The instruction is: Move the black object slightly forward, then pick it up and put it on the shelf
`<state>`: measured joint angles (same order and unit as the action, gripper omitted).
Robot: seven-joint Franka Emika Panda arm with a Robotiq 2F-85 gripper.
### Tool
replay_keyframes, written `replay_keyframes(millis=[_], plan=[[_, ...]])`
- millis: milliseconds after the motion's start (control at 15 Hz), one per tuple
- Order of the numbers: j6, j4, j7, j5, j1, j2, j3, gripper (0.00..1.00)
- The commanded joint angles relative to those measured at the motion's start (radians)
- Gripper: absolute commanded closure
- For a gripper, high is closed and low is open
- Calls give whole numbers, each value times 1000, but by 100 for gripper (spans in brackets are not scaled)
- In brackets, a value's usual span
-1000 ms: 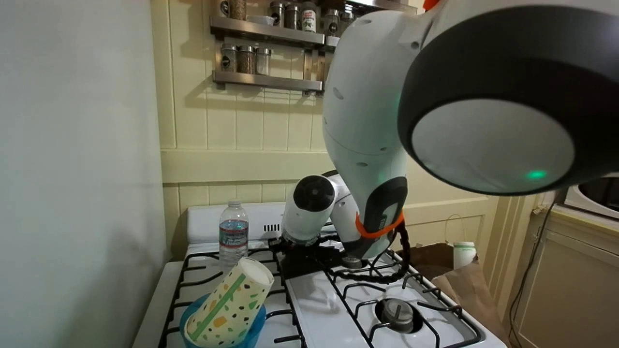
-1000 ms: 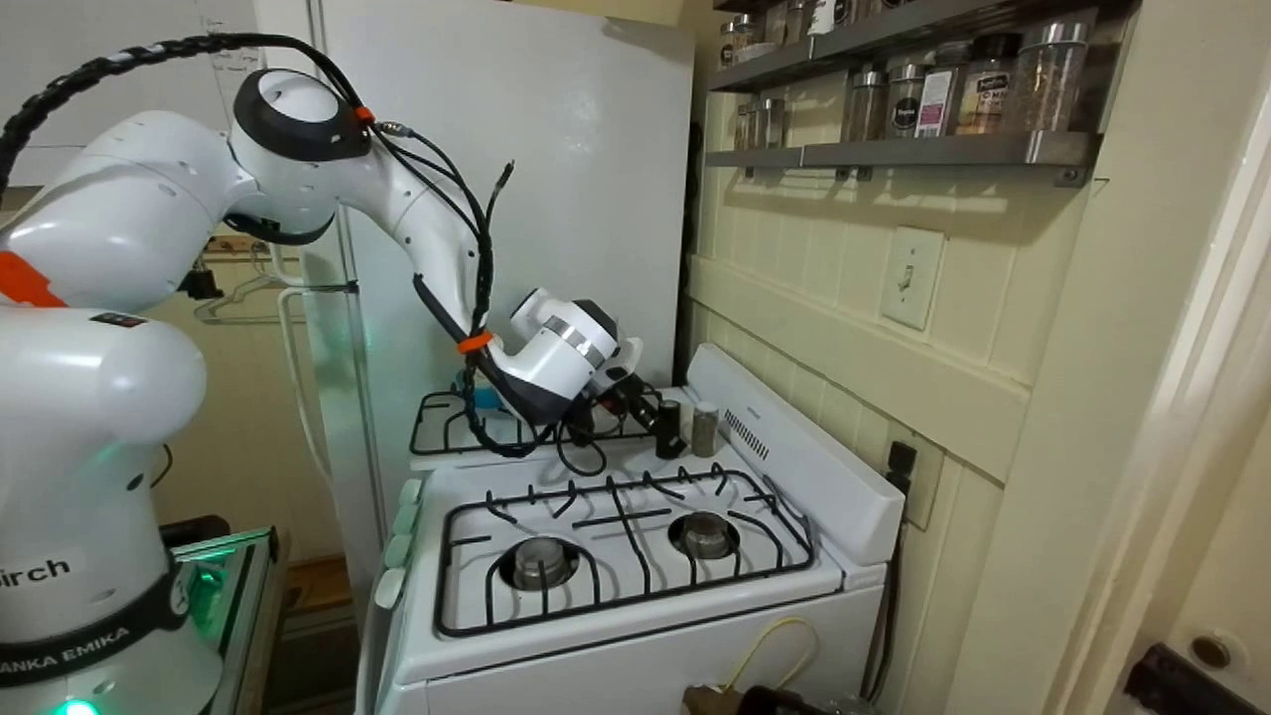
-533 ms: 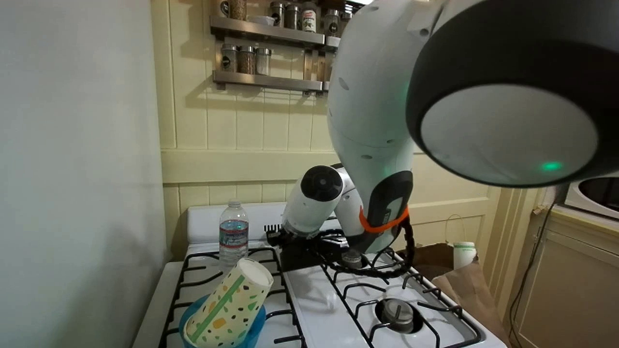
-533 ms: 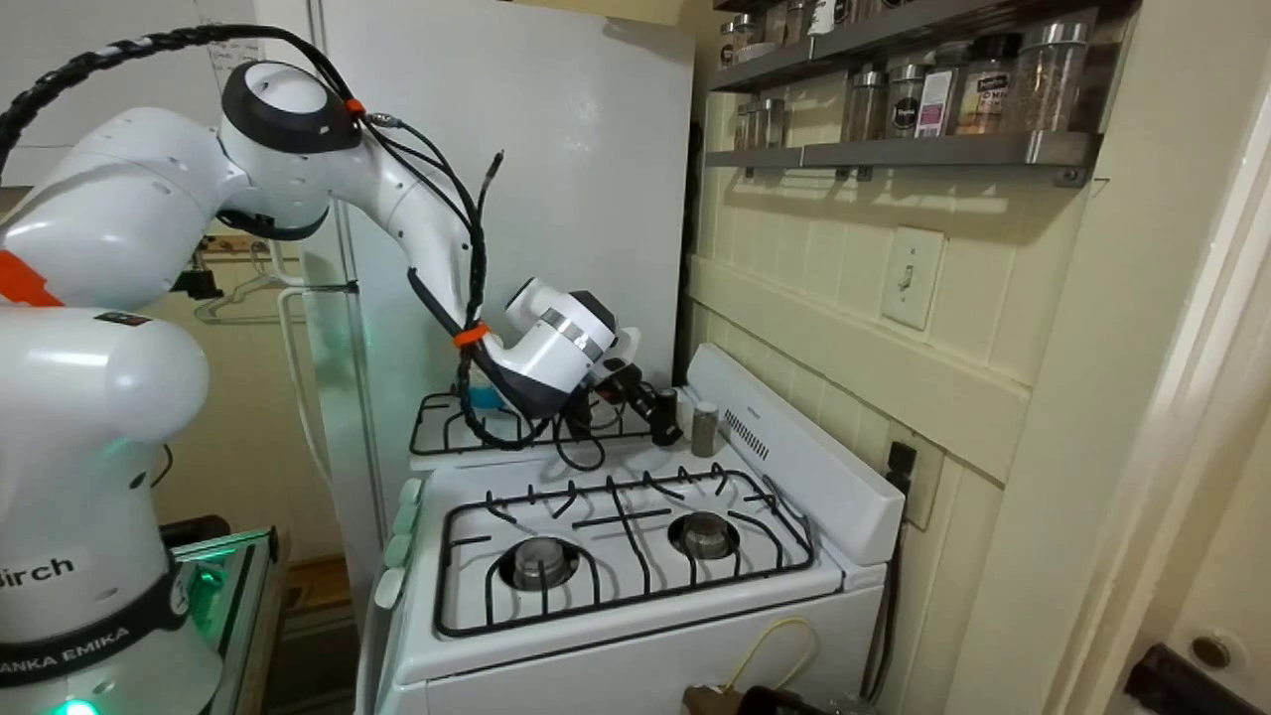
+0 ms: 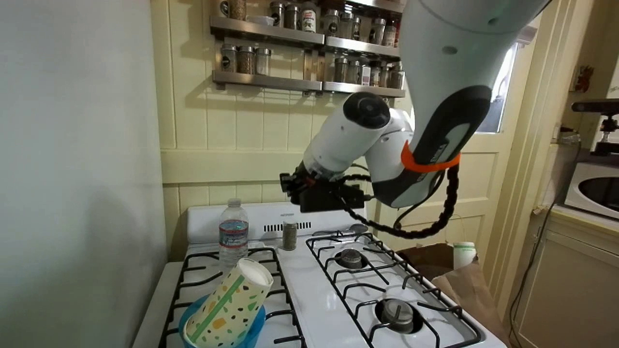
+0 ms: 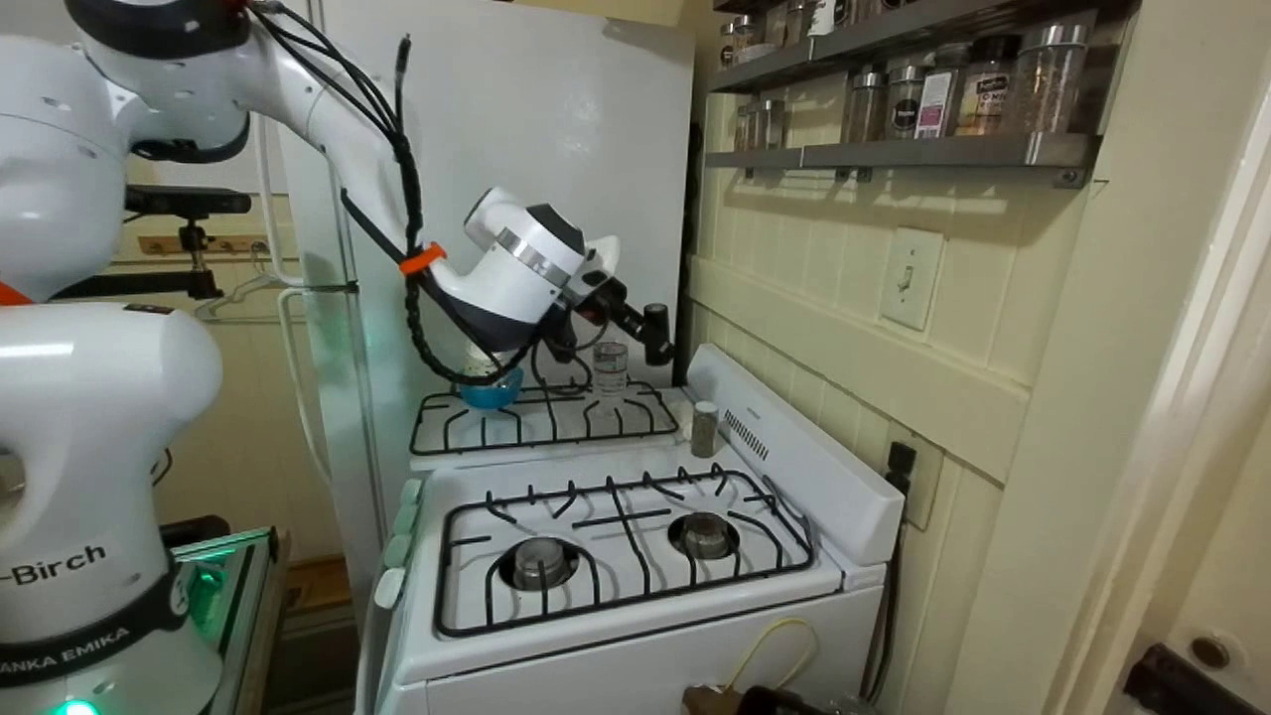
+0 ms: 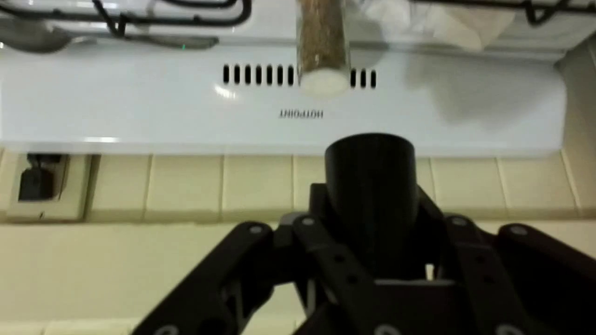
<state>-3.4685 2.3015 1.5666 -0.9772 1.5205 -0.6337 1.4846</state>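
Note:
The black object (image 6: 655, 333) is a slim black cylinder held upright in the air above the back of the stove. My gripper (image 7: 372, 202) is shut on it, with a finger on each side; its round end points up the wrist view (image 7: 370, 163). In an exterior view the gripper (image 5: 290, 186) is above the stove's back panel, and the object cannot be told apart from the dark fingers. The shelf (image 5: 266, 82) is a two-tier wall rack with metal front rails and rows of spice jars. It also shows in an exterior view (image 6: 953, 151), higher than the gripper.
A spice jar (image 5: 289, 236) stands at the stove's back panel (image 7: 163, 102). A water bottle (image 5: 233, 232) stands on the far burner grate. A patterned cup (image 5: 232, 304) leans in a blue bowl (image 6: 492, 389). A fridge (image 6: 516, 129) rises beside the stove.
The arm has lifted the black object well up off the stove, drawing back slightly. The spice jar and back panel, hidden before in an exterior view, now show. Stove items have not moved.

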Motion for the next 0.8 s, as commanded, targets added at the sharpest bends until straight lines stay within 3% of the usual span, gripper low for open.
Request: replay_keyframes(millis=[0,67,333,467,533,733], plan=[[-49,24,-2,50,210,-41,270,81],[0,61,-207,219,269,25,299,81],[72,50,-477,437,413,87,435,81],[83,40,-619,562,465,146,465,81],[56,53,-676,665,415,80,408,56],[63,50,-750,715,452,124,432,56]])
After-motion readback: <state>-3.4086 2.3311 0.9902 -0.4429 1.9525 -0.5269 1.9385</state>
